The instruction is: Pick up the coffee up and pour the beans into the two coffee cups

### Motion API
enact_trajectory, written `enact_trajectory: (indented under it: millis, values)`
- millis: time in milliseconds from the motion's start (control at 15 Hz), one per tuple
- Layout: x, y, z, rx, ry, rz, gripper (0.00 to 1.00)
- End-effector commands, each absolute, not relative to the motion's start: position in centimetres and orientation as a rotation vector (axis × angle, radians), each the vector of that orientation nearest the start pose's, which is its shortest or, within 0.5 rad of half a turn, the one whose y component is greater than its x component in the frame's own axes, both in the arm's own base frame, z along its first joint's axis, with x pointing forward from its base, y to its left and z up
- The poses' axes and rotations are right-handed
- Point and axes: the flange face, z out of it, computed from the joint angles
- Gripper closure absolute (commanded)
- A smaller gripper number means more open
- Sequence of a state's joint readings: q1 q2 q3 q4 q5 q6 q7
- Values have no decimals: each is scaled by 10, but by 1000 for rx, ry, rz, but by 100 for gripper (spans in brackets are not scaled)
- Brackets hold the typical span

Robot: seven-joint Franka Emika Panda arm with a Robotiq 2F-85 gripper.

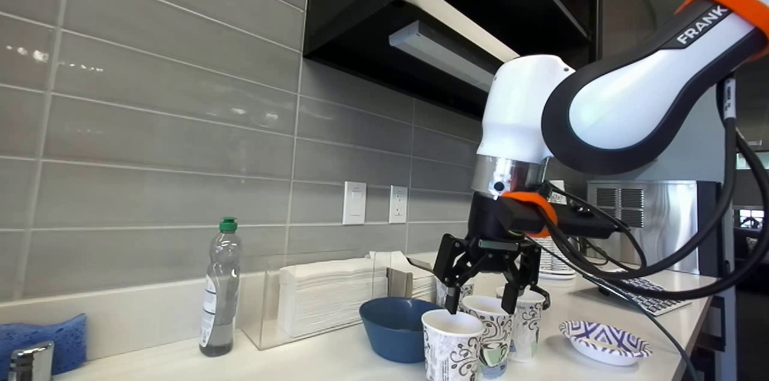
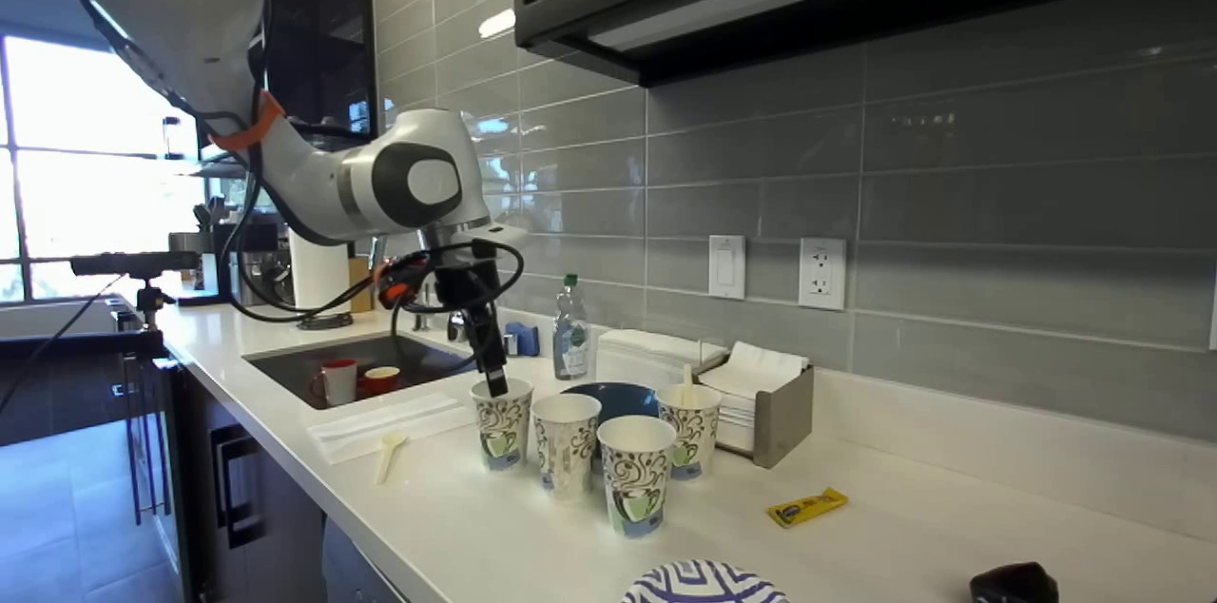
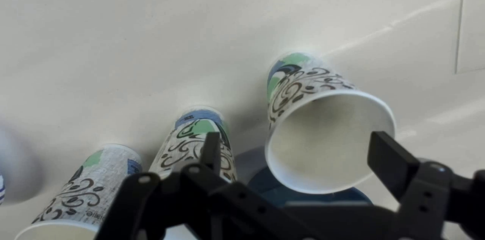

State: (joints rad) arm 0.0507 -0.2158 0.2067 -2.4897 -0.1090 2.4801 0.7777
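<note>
Black two-fingered gripper (image 3: pixel 295 148) is hovering, fingers spread, at the rim of a swirl-printed white paper cup (image 2: pixel 502 427) ending the row, likely the coffee: probably light, crushable, wanting gentle mid-wall holding. Matching cups (image 2: pixel 568 451) are standing beside it.

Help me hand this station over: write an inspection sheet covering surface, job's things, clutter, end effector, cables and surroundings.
Surface: white counter, with light reflections.
Job's things: four cups upright, one holding a stick; beans, nothing seen.
Clutter: blue bowl, patterned bowl, spoon, yellow packet, bottle, napkins.
End effector: open, over the cups; contact with a rim unclear.
Cables: black, hanging in loops by the arm.
Surroundings: tiled wall, dark cabinet, sink.
</note>
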Motion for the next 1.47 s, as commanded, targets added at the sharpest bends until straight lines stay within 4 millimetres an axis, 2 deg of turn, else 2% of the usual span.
enact_trajectory:
  millis: [0, 133, 333, 400, 533, 1200, 1400]
  values:
    - [449, 115, 382, -3014, 752, -395, 0]
    - [449, 112, 381, -3001, 780, -411, 4]
    - [451, 108, 379, -2963, 819, -449, 1]
    - [452, 108, 378, -2955, 828, -455, 4]
    - [454, 107, 375, -2945, 839, -459, 26]
    - [455, 102, 365, -2937, 869, -450, 97]
    - [455, 100, 365, -2935, 872, -446, 100]
